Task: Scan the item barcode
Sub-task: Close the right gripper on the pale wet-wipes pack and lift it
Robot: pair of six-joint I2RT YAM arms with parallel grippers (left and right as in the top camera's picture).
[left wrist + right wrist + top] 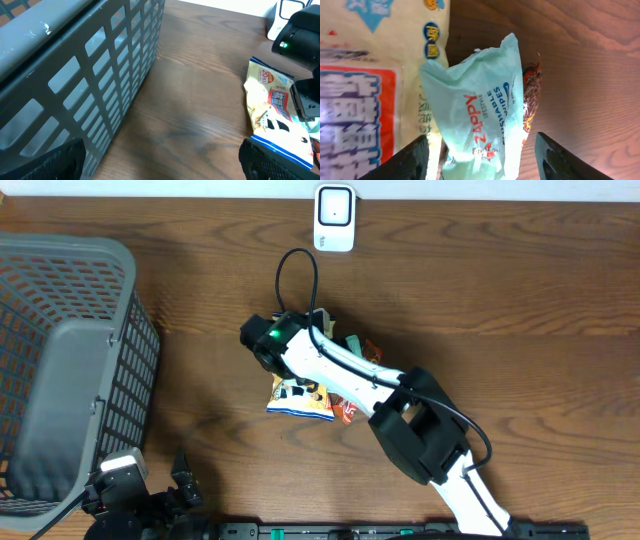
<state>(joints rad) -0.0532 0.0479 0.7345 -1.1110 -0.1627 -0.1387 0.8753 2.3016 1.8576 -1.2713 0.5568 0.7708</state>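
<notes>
Brown wooden table (520, 300): grey plastic lattice basket (60, 370) at nine o'clock. Left gripper (160, 167) at seven o'clock, jaws wide apart, empty. Right gripper (481, 150) at centre, jaws parted astride pale green wipes packet (480, 110), beside yellow-and-blue snack bag (300, 395). White barcode scanner (334, 218) at twelve o'clock.

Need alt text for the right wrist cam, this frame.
A mint-green Zappy wipes packet lies on the wooden table between the open dark fingers of the right gripper, not clamped. A cream snack bag with red and blue print sits against its left side, and a small orange-red wrapper peeks out on its right.
</notes>
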